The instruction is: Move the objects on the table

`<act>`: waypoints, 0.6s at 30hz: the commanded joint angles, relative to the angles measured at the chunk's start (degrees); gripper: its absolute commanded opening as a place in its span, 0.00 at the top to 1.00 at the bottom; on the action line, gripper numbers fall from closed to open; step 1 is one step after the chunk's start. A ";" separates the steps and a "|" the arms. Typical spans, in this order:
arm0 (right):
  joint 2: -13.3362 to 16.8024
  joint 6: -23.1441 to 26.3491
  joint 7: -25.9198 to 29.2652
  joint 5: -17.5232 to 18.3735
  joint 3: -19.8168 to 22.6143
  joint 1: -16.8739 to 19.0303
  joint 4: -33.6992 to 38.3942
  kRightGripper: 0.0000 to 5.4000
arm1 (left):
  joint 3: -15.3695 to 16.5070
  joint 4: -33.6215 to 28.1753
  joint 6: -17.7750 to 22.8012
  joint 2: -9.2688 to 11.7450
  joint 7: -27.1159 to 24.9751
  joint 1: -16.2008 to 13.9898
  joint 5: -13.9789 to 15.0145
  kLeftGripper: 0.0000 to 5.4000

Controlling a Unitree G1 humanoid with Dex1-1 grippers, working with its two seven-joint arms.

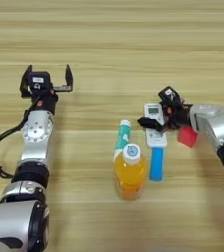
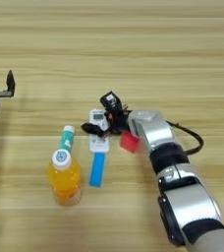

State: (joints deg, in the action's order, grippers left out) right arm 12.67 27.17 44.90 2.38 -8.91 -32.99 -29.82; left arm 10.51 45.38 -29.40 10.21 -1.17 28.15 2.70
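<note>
The white remote control (image 1: 156, 133) lies at mid-table. My right gripper (image 1: 157, 109) is open over its upper end: one black finger sits above and right of it, the other lies across its left edge. A red cube (image 1: 187, 136) rests just right of the remote, under my right wrist. The flat blue bar (image 1: 156, 163) extends toward me from the remote's near end. The white-and-teal tube (image 1: 122, 135) lies left of the remote. In front of the tube, the orange drink bottle (image 1: 130, 172) stands upright. My left gripper (image 1: 47, 81) hangs open and empty far left.
The wooden table (image 1: 109, 44) fills the view. My left forearm (image 1: 35, 133) runs down the left side with a black cable looped beside it. My right forearm (image 2: 158, 138) comes in from the lower right, also trailing a cable.
</note>
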 commanded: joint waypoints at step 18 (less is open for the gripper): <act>8.44 9.89 3.83 4.81 -6.23 19.36 29.29 0.00 | 0.47 -0.08 -0.11 0.76 -0.45 0.51 0.33 0.00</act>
State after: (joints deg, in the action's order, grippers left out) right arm 19.96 35.74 48.04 7.01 -13.96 -15.57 -1.06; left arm 10.91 45.64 -29.62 10.32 -1.38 28.38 2.77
